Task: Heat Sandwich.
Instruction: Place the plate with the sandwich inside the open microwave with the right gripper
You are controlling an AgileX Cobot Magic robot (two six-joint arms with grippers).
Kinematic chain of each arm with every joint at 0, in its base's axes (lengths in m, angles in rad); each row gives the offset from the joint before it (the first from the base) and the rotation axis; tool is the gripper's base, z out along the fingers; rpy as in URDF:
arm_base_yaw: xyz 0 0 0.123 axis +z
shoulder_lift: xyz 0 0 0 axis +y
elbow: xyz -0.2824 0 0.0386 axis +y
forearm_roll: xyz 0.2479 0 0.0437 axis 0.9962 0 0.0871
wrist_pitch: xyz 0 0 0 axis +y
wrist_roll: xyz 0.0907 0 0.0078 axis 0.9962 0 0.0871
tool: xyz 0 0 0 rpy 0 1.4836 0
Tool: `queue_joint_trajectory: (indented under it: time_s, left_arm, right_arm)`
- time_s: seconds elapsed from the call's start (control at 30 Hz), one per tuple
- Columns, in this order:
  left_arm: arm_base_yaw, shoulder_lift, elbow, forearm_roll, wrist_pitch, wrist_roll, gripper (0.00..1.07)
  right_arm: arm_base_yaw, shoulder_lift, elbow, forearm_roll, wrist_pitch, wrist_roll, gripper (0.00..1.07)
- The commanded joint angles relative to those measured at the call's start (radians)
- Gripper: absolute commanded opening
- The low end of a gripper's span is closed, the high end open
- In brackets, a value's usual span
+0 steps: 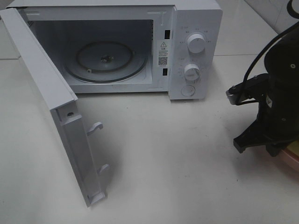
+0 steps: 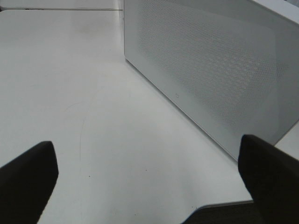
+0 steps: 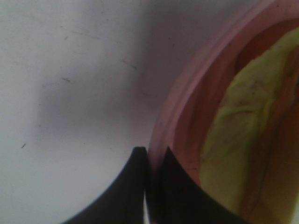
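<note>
A plain white surface (image 1: 177, 163) carries a white microwave (image 1: 196, 18) toward its far side, with the door (image 1: 46, 93) swung open toward the near left. A round pink plate (image 3: 180, 95) rests toward the right side.

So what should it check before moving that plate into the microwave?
1. Door fully open: ok.
2. Turntable bare: ok.
3. Right jaws shut on plate rim: ok.
4. Sandwich on plate: ok.
5. Left jaws open, holding nothing, off the door: ok.
6. Plate lifted off table: cannot tell.
</note>
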Motion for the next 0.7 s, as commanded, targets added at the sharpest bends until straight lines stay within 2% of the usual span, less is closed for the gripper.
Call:
queue_joint_trajectory:
  time_s: [0.03, 0.5, 0.7]
  left_arm:
    - [-0.005, -0.015, 0.001, -0.006, -0.005, -0.005, 0.98]
    - [-0.005, -0.015, 0.001, -0.006, -0.005, -0.005, 0.98]
    - [-0.005, -0.015, 0.001, -0.006, -0.005, -0.005, 0.98]
  right_arm:
    - [0.018, -0.017, 0.000, -0.030, 0.048, 0.010, 0.00]
    - [0.103, -0.137, 0.000, -0.036, 0.127, 0.006, 0.00]
    - [0.169, -0.178, 0.000, -0.036, 0.161, 0.006, 0.00]
